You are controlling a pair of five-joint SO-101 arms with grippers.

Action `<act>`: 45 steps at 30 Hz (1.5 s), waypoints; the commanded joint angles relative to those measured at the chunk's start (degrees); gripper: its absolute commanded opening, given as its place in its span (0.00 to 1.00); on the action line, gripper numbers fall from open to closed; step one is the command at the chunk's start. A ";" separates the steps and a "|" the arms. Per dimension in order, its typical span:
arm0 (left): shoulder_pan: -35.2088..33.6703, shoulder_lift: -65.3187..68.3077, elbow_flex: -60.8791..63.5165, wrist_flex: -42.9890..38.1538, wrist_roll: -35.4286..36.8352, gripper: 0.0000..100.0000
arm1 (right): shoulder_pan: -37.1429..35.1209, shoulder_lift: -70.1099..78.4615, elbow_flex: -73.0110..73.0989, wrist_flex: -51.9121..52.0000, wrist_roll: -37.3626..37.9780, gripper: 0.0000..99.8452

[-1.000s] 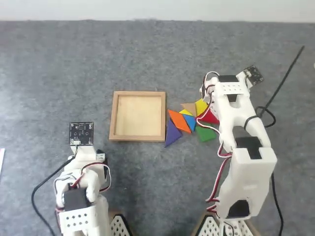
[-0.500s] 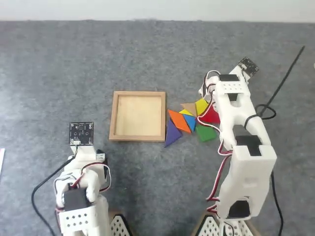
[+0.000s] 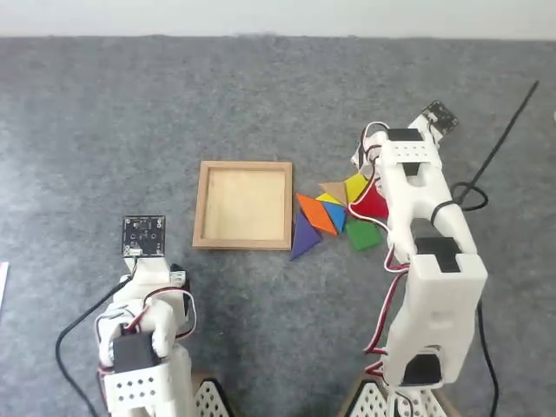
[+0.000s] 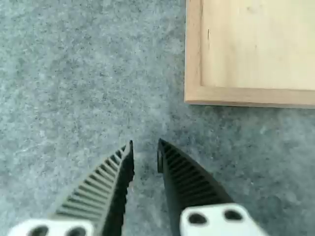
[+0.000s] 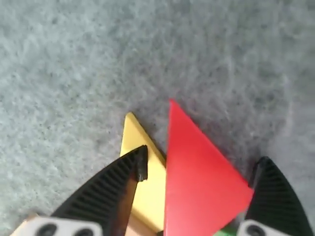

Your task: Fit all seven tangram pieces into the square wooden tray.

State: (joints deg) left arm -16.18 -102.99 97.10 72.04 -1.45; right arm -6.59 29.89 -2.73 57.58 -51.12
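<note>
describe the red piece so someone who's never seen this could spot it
Right of the square wooden tray lies a cluster of coloured pieces. On the cluster's side away from the tray, the red triangle sits between the open fingers of the right end effector. It is the only red piece, with a yellow piece and a green piece beside it.

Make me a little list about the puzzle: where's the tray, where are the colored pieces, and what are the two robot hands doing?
Tray: wooden, nothing inside yet
Pieces: bunched together on the carpet beside the tray
Right gripper: open, one finger each side of the red triangle
Left gripper: slightly open, holding nothing, near the tray's corner
</note>
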 commanded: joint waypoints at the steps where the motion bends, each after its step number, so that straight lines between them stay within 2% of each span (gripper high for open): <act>1: 0.26 -1.05 -0.66 0.18 0.00 0.08 | -0.92 0.48 0.26 2.77 -2.90 0.33; 12: 0.26 -1.05 -0.66 0.18 0.00 0.08 | -1.01 0.31 -0.09 4.44 -4.13 0.33; 18: 0.26 -1.05 -0.66 0.18 0.00 0.08 | -3.47 0.92 -6.86 13.93 -4.22 0.33; 22: 0.26 -1.05 -0.66 0.18 0.00 0.08 | -3.74 1.10 -7.21 13.93 -7.56 0.33; 27: 0.26 -1.05 -0.66 0.18 0.00 0.08 | -3.56 1.10 -7.21 13.58 -8.09 0.33; 33: 0.26 -1.05 -0.66 0.18 0.00 0.08 | -3.56 5.23 -8.44 13.05 -8.18 0.33; 42: 0.26 -1.05 -0.66 0.18 0.00 0.08 | -1.63 7.96 -14.07 17.98 -7.47 0.33; 45: 0.26 -1.05 -0.66 0.18 0.00 0.08 | 0.13 8.04 -13.89 17.98 -5.01 0.33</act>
State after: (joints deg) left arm -16.18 -102.99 97.10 72.04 -1.45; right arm -8.62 37.27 -16.53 74.90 -58.24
